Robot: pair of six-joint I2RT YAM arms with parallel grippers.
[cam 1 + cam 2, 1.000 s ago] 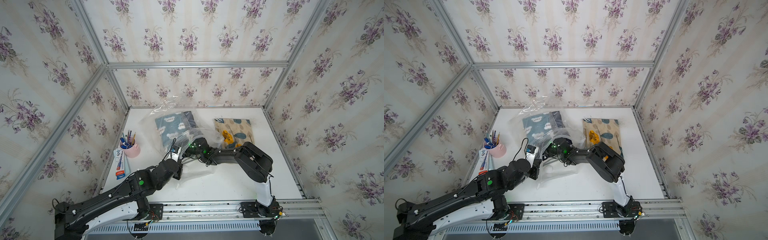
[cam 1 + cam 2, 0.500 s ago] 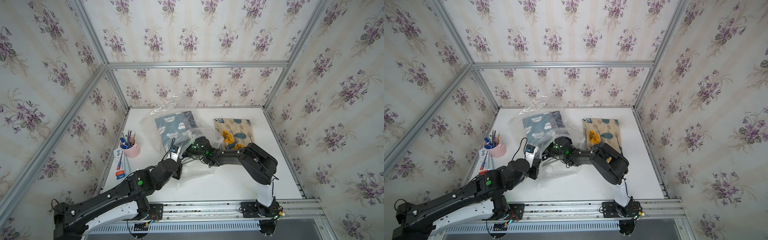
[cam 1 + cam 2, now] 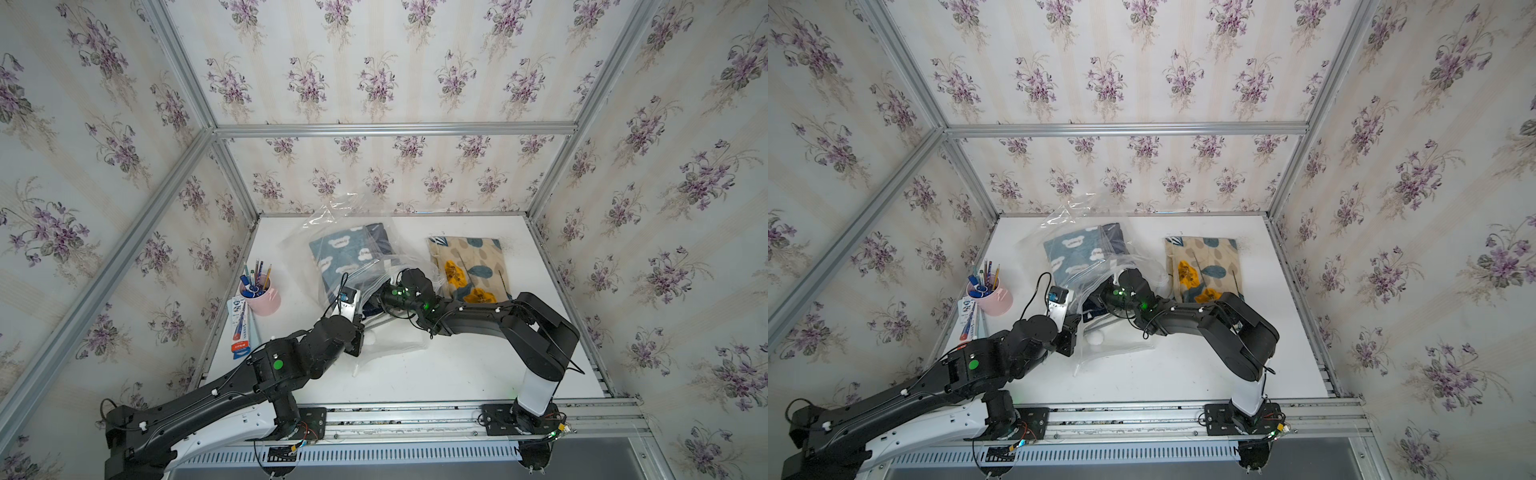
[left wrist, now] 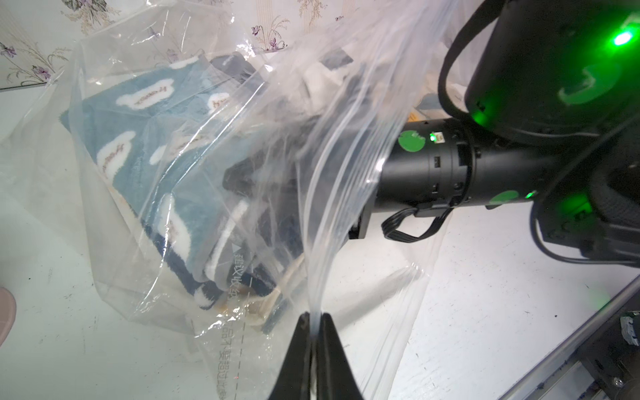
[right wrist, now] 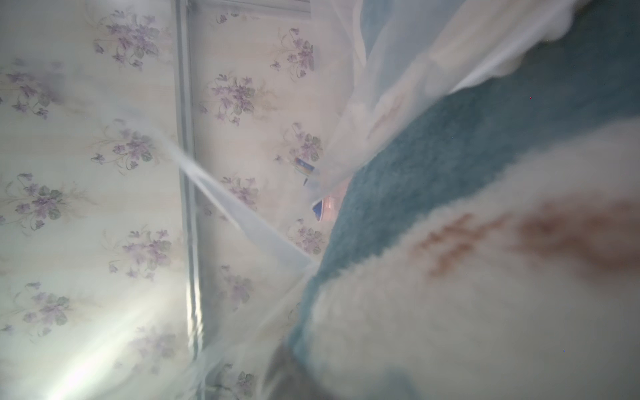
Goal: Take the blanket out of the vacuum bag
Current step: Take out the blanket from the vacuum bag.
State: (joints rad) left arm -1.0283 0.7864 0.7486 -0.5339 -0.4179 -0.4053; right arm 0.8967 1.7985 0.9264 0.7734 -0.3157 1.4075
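White table (image 3: 457, 374), both top views. Landmark: pink cup (image 3: 266, 297) at the table's left edge.

Change over the last second:
- Right arm (image 3: 498, 320): elbow has swung a little further from the cup, and the wrist has drawn back a little toward the outside of the bag mouth.
- Right gripper (image 4: 239, 178): was part open, now closed. Seen only as a dark shape through the plastic, lying against the blanket. Cannot tell whether any cloth is pinched. Its wrist camera is filled by blue and white pile, blurred.
- Left arm (image 3: 291, 361): no visible shift.
- Bag and blanket: same place.

Vacuum bag (image 3: 386, 340): right of the cup and near it. Clear, crinkled and slack. Its closed end rises against the back wall, and its mouth faces the arms.
- Left gripper (image 4: 313, 322), nearer the cup than the right one, is clamped tight on the zip-seal edge. It holds the upper lip up as a taut ridge.
- Lower lip lies flat on the table, printed text and a dashed line showing.
- Round white valve cap (image 3: 1095, 338) sits on that lower sheet.

Blanket (image 3: 345, 253): wholly inside the bag, right of the cup. Folded, grey-blue with white clouds, darker blue at one folded edge.
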